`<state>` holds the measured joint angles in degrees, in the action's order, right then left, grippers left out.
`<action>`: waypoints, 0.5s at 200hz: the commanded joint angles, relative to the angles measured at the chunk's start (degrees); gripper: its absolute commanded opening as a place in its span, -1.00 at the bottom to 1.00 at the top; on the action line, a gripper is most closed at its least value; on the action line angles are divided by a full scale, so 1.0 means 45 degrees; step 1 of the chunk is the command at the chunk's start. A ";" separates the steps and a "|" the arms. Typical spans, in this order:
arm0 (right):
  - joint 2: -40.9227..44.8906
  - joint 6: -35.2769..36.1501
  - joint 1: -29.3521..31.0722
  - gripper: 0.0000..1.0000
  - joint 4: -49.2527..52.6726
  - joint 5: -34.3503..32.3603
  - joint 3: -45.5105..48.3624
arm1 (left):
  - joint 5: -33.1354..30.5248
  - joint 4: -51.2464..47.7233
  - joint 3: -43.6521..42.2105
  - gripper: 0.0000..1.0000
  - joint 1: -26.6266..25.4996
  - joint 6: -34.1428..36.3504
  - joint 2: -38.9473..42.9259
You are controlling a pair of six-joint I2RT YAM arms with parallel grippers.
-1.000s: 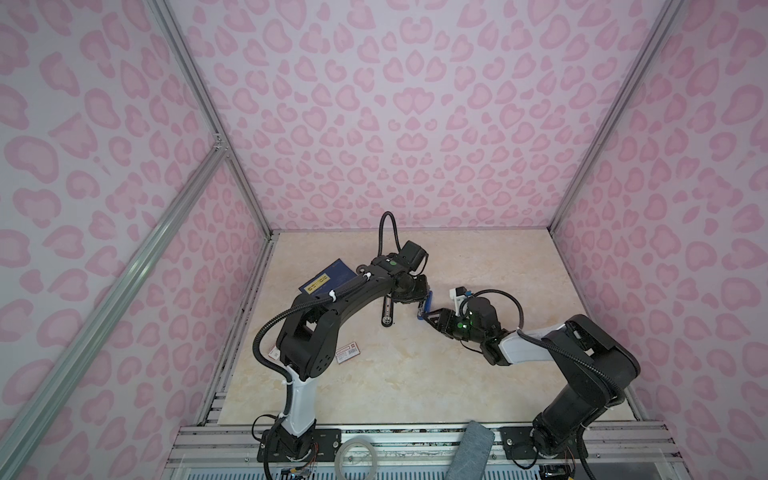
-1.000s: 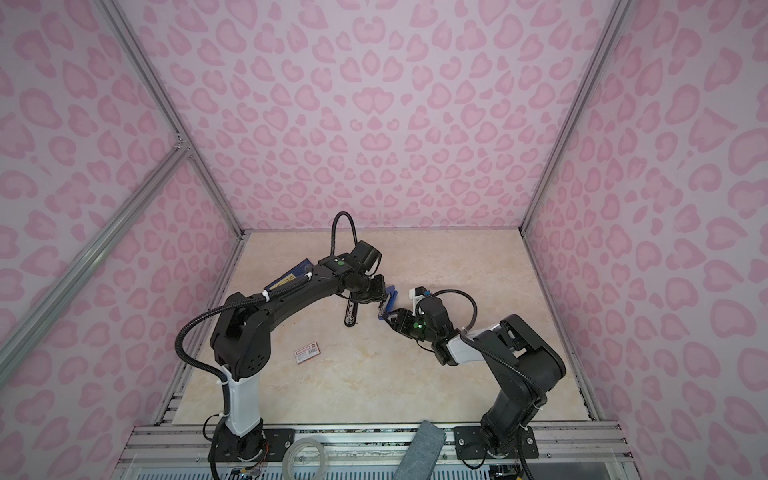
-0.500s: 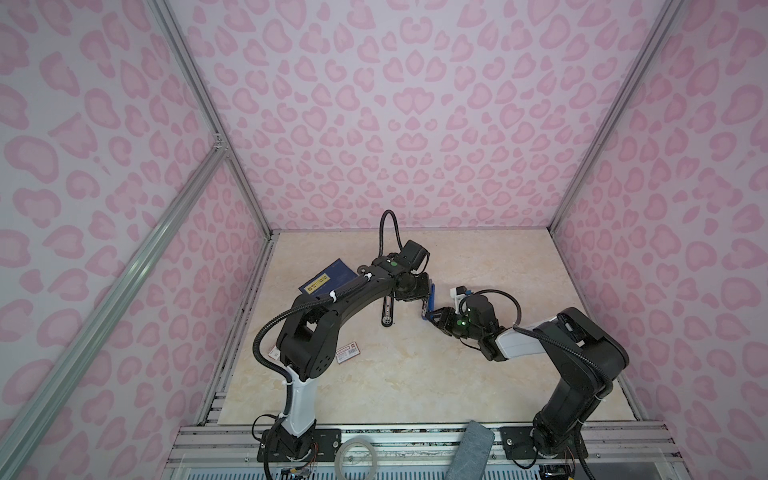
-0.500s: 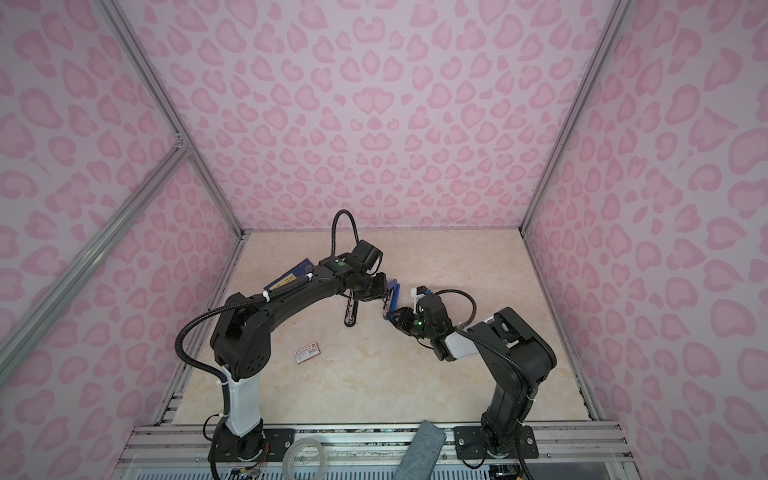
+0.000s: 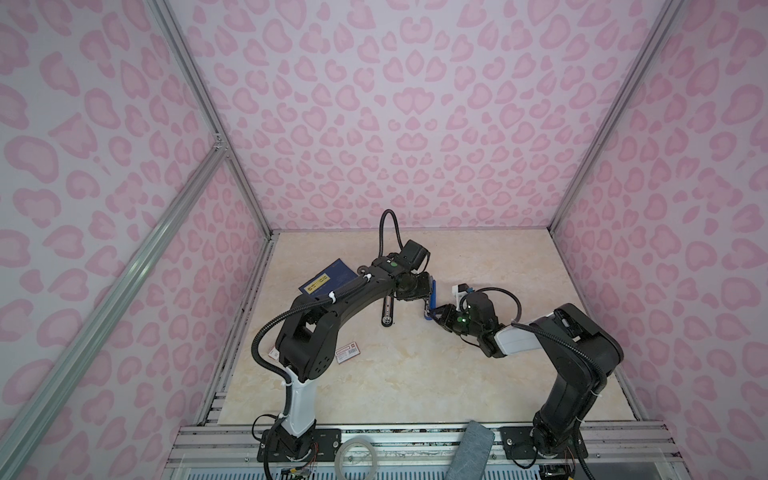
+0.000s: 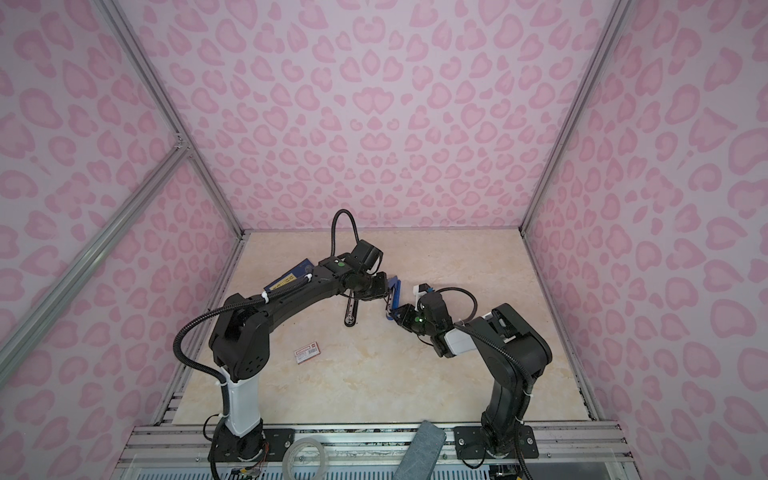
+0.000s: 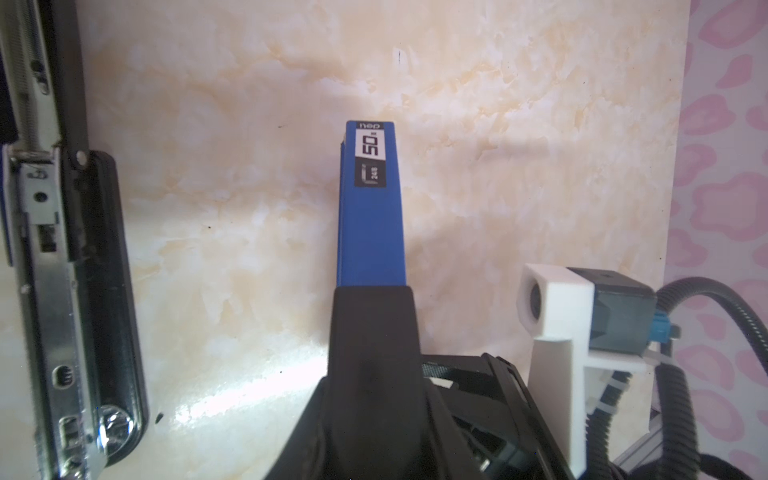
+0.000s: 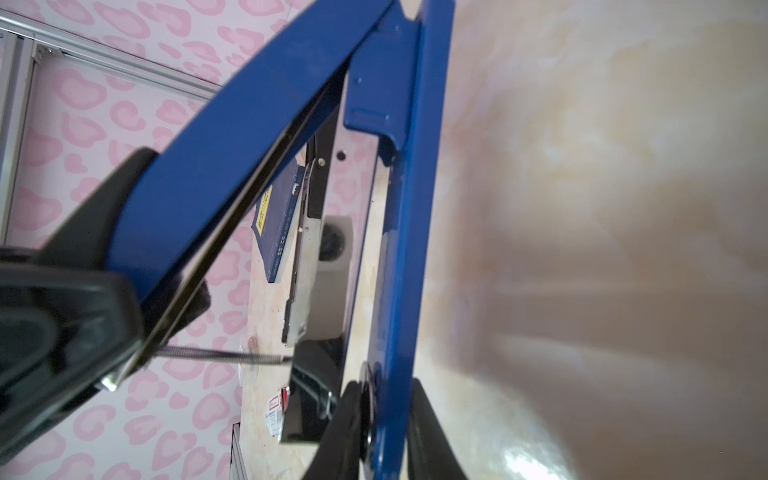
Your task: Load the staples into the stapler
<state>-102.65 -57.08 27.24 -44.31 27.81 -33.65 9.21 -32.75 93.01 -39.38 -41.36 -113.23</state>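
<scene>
Stapler (image 5: 432, 291) is at the middle of the table (image 5: 415, 374), slightly towards the far side, between both pincers. It is swung wide open: 2 glossy blue arms splay in a V from a hinge, and 1 of them bears a black-and-white label reading "50". Its silver magazine (image 7: 41, 257) is between the 2 arms. A thin spring (image 8: 216, 355) stretches across the gap. The left gripper (image 5: 424, 289) is clamped on the labelled blue arm. The right gripper (image 8: 384, 401) has its fingers (image 8: 345, 419) closed against either side of the other blue arm, at its near end.
</scene>
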 commanded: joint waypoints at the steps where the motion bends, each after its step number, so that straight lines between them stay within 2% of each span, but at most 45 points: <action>1: -0.0137 0.0427 -0.0058 -0.73 -0.0678 -0.0635 -0.0081 | 0.1136 -0.0192 0.0025 -0.93 -0.0078 -0.0125 0.0182; 26: -0.0269 0.0438 -0.0071 -1.00 -0.0764 -0.0466 -0.0063 | 0.0881 -0.0415 0.0215 -0.93 -0.0078 0.0006 0.0165; 46: -0.0444 0.0439 -0.0063 -1.00 -0.0870 -0.0142 0.0083 | 0.0712 -0.0709 0.0620 -0.93 0.0024 0.0182 0.0037; 100: -0.0665 0.0302 -0.0061 -1.00 -0.2160 0.1873 0.1503 | 0.0341 -0.1736 0.2382 -0.93 0.0697 0.0855 -0.0508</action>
<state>-104.90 -57.69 26.72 -52.93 29.98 -30.09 11.09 -41.69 99.94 -37.30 -39.68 -114.39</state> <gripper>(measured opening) 0.083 0.309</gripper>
